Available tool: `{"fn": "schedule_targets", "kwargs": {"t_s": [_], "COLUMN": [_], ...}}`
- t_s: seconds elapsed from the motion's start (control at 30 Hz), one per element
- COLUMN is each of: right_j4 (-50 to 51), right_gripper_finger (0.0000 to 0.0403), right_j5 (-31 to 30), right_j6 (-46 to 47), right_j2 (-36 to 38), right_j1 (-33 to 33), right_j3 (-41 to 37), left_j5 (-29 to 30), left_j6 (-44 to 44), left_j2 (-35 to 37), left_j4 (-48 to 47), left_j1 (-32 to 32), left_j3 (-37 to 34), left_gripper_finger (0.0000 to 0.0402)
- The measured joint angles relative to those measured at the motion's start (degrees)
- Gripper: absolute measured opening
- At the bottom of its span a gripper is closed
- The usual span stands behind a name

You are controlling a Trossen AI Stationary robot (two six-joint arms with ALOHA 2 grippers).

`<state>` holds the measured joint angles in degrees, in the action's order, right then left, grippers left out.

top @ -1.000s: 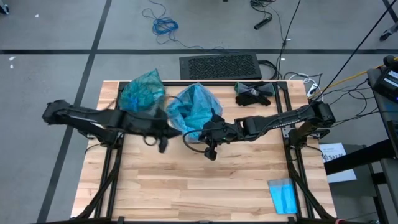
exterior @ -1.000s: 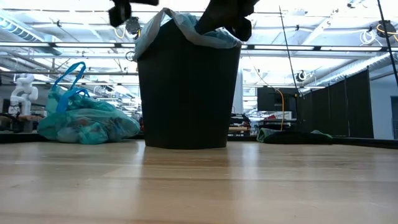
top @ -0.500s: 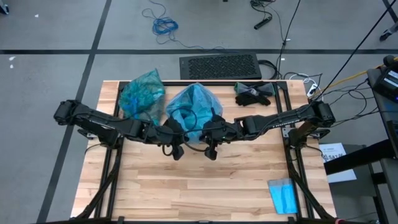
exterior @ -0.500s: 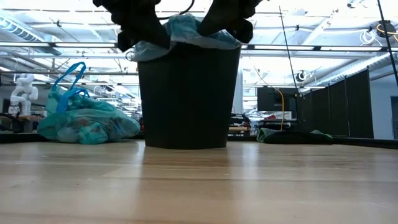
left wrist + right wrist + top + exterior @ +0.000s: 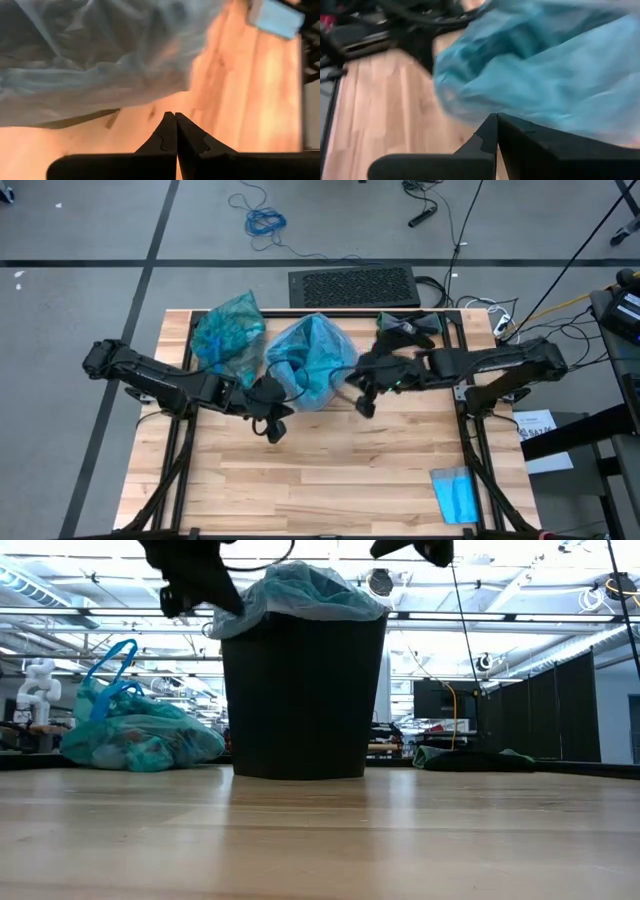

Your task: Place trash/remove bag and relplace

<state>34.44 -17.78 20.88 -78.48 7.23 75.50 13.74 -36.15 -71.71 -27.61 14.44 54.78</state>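
At the rear centre of the light wooden slatted table (image 5: 330,470), the dark cylindrical plastic bin (image 5: 303,695) now carries the sky-blue crinkly translucent plastic bag (image 5: 312,360) as its fresh liner.

Change vs. prev. half-sec.:
- Right gripper (image 5: 365,404) has pulled off the bin's near rim and swung to the bin's right side; fingers closed together, nothing held (wrist view: tips meet, bag film beyond them).
- Left gripper (image 5: 273,430) has dropped back slightly from the near-left rim; fingers also pressed together, empty. Wrist view shows bag film above closed tips.
- Bag now sits free of both tools.

Meaning for task: judged late stage. Replacement liner is seated, rim cuff folded over the lip all round as far as the low view shows; far side not visible. Removed liner, the dark teal-green knotted plastic sack (image 5: 229,332), rests on the table just left of the bin, blue handles up (image 5: 112,658). Loose scraps: none visible; prob. inside the sack, cannot confirm.

Materials/shapes:
- Blue bag: thin film, wrinkled, puffed in a dome above the rim; will collapse under light push.
- Teal sack: slumped, lumpy, soft.
- Bin: rigid, smooth, slight taper to base.
- Table: planked, matte, level.
- Black gloves (image 5: 408,330): limp heap, rear right.
- Small blue folded cloth (image 5: 456,494): flat, front right corner.
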Motion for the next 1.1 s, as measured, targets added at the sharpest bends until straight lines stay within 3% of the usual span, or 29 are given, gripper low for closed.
{"fn": "schedule_targets", "kwargs": {"t_s": [0.2, 0.43, 0.6, 0.9, 1.1], "right_j4": [-2.09, -9.44, -14.24, -21.09, -20.52], "right_gripper_finger": [0.0000, 0.0000, 0.0000, 0.0000, 0.0000], "right_j5": [1.41, 17.65, 26.47, 29.10, 34.81], "right_j6": [-4.01, -8.24, -8.55, -9.60, -9.09], "right_j2": [2.91, -1.68, -7.07, -9.42, -10.87], "right_j1": [-8.91, -22.40, -27.84, -33.23, -37.75], "right_j3": [0.02, 0.07, 0.05, 0.02, 0.04], "left_j5": [1.01, 11.20, 14.75, 18.53, 18.69], "left_j6": [-1.19, -2.66, -4.05, -5.50, -5.06], "left_j2": [3.49, 7.92, 8.86, 8.84, 8.84], "left_j4": [0.08, -3.55, -6.78, -9.17, -10.22], "left_j1": [2.65, 2.69, 0.87, -1.53, -4.17], "left_j3": [0.00, 0.00, 0.00, 0.00, 0.00], "left_gripper_finger": [0.0000, 0.0000, 0.0000, 0.0000, 0.0000]}}
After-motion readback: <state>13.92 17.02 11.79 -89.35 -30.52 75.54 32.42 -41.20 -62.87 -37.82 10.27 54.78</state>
